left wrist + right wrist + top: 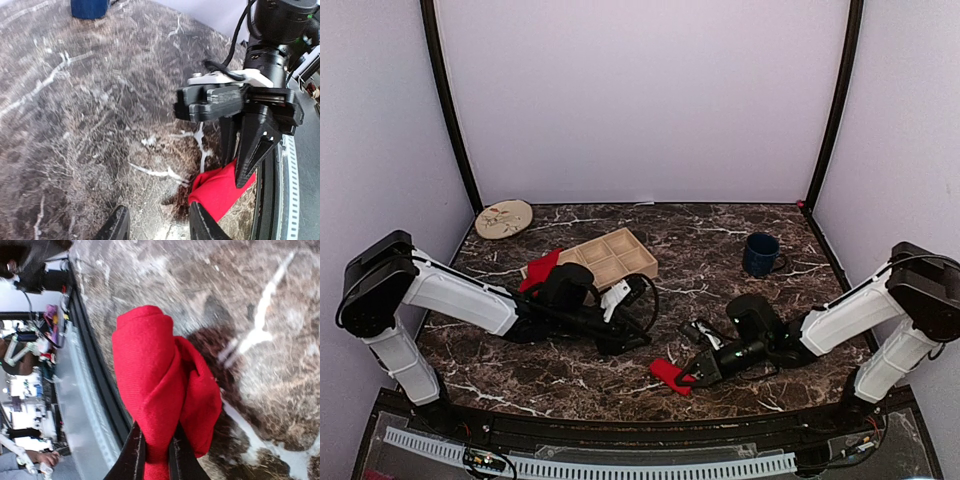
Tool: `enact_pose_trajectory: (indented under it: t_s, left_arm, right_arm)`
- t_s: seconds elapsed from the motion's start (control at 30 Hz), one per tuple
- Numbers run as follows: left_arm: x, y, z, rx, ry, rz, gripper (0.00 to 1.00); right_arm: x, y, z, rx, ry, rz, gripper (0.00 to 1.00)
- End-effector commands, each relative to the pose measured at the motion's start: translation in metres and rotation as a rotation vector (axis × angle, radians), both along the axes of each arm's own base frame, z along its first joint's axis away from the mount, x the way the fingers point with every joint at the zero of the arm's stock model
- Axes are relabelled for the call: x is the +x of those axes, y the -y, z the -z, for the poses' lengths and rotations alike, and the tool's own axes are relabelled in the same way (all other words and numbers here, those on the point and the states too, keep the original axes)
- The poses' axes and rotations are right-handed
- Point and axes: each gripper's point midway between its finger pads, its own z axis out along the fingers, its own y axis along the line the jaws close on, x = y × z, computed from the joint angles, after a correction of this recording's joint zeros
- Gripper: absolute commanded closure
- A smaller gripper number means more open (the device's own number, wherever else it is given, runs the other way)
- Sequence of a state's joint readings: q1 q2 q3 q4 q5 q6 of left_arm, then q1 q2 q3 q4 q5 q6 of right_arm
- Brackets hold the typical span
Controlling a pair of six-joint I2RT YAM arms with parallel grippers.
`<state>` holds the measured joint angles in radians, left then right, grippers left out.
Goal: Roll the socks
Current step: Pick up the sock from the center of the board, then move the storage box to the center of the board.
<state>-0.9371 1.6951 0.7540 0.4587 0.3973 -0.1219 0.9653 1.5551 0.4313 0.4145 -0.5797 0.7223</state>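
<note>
Right wrist view has the right tool [155,462] clamped on the bunched red sock [160,385] at frame centre over the worktop [280,315]; a tidy roll, I judge, needs that firm pinch while the left tool [157,225], jaws spread and empty, hovers clear of the sock.

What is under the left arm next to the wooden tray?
One red sock pokes out from under the left arm, beside the wooden tray. The arm covers the rest of it, so its full shape and extent cannot be seen.
</note>
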Motion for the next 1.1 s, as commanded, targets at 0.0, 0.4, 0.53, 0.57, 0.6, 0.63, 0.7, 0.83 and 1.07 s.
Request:
enact_pose_trajectory:
  t_s: [0.0,0.4,0.53,0.57,0.6,0.63,0.7,0.83,1.07]
  left_arm:
    - [0.012,-0.01,-0.039,-0.063,0.117,-0.107,0.56]
    - [0.033,-0.098,-0.089,-0.093,0.278,-0.502,0.57]
    - [0.037,-0.127,-0.099,-0.08,0.312,-0.617,0.57]
    - [0.04,-0.135,-0.102,-0.074,0.317,-0.654,0.57]
    - [0.041,-0.142,-0.105,-0.074,0.322,-0.688,0.57]
    - [0.044,-0.149,-0.106,-0.066,0.324,-0.724,0.57]
    - [0.047,-0.162,-0.109,-0.058,0.324,-0.793,0.58]
    - [0.05,-0.179,-0.111,-0.056,0.325,-0.876,0.58]
    - [0.054,-0.186,-0.11,-0.045,0.328,-0.93,0.58]
  right_arm:
    - [0.016,-0.02,-0.042,0.144,-0.003,0.022,1.0]
    - [0.11,-0.068,-0.084,0.004,0.24,0.015,1.0]
    - [0.162,-0.091,-0.104,-0.084,0.376,0.002,1.0]
    - [0.175,-0.097,-0.108,-0.105,0.408,-0.005,1.0]
    - [0.186,-0.104,-0.101,-0.14,0.423,-0.014,1.0]
    - [0.196,-0.109,-0.099,-0.169,0.444,-0.022,1.0]
    - [0.214,-0.12,-0.097,-0.211,0.476,-0.035,1.0]
    - [0.242,-0.135,-0.091,-0.28,0.535,-0.046,1.0]
    - [0.266,-0.136,-0.072,-0.383,0.612,-0.051,1.0]
